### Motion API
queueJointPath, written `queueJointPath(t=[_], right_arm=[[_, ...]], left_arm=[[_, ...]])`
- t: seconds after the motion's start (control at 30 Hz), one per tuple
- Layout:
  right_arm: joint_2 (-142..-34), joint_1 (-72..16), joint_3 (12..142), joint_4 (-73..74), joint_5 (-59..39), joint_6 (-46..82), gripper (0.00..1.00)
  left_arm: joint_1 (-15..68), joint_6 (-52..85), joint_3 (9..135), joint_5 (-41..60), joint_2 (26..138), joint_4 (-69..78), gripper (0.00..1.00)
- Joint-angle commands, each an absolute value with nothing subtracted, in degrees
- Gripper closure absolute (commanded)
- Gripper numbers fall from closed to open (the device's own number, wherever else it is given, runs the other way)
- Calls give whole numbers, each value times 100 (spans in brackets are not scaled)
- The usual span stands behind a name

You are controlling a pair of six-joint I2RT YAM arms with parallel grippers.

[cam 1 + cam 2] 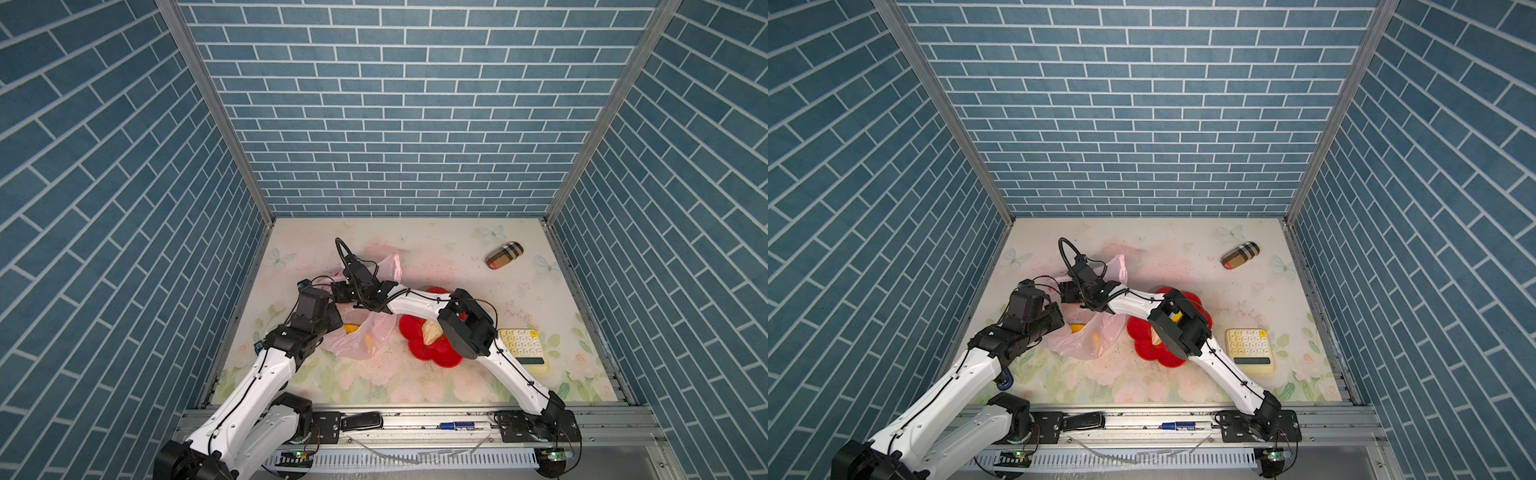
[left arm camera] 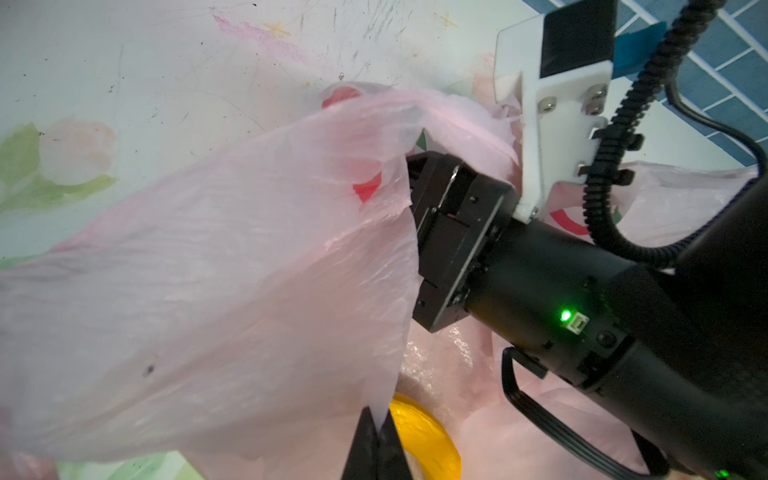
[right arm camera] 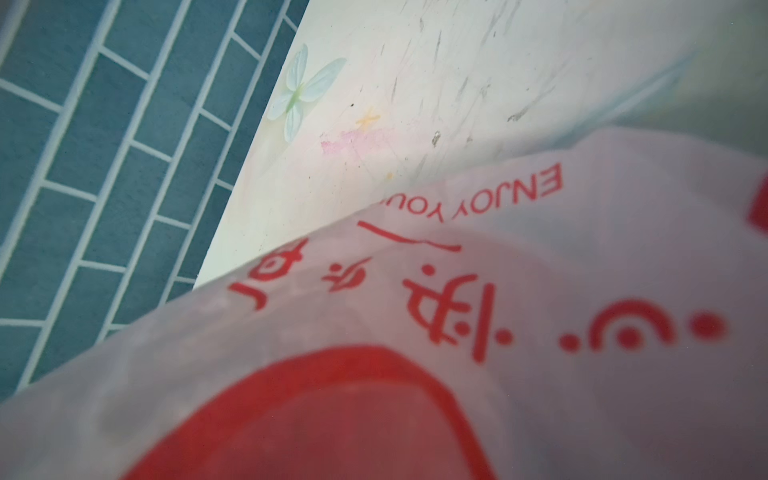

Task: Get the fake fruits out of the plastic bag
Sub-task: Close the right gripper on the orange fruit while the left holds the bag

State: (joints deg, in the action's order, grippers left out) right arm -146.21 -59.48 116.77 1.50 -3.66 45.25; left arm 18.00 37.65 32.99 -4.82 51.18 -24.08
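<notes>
The left gripper (image 2: 376,428) is pinching the rim of the plastic bag (image 2: 208,270), its jaws closed on the thin film, and is lifting one lip so that the mouth is gaping. The right gripper (image 1: 341,292) is reaching across the middle into that mouth. Its fingers are lying behind the pink film, so I cannot tell whether they are wide or narrow, or holding anything. The bag is lying on the counter (image 1: 457,257) just beside the red flower-shaped dish (image 1: 415,357), where a cream fruit (image 1: 432,332) is already sitting. A yellow banana (image 2: 419,436) and a yellow lump (image 1: 368,340) are showing through the film, seemingly deeper in than where the right gripper is probing. To do this step well, the left gripper should be holding the lip high and taut so that loose film is not folding over the fingers. The right gripper should be going in low with its jaws spread and closing only on a fruit's body. The likely trouble is pinching film together with the fruit, which would be dragging the whole bag toward the dish.
</notes>
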Motion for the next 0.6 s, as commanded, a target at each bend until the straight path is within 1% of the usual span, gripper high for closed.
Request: queueJointPath(t=[0.0,0.1,0.27,0.43,0.57], right_arm=[[-14897,-5950,11906,-288,-70,4715,31],[-14924,-5950,11909,-290,-53,4737,34],[-14899,-5935,11888,-242,-41,4729,41],[-14712,-5924,11533,52,-172,4713,58],[-14398,-5926,11130,202,-308,4620,64]], left_arm=[[1775,3658,3383,-474,5098,-2469,95],[1775,3658,3372,-486,5076,-2489,95],[1775,3668,3358,-499,5060,-2496,95],[1775,3682,3359,-557,5072,-2457,95],[1775,3682,3396,-704,5123,-2428,95]])
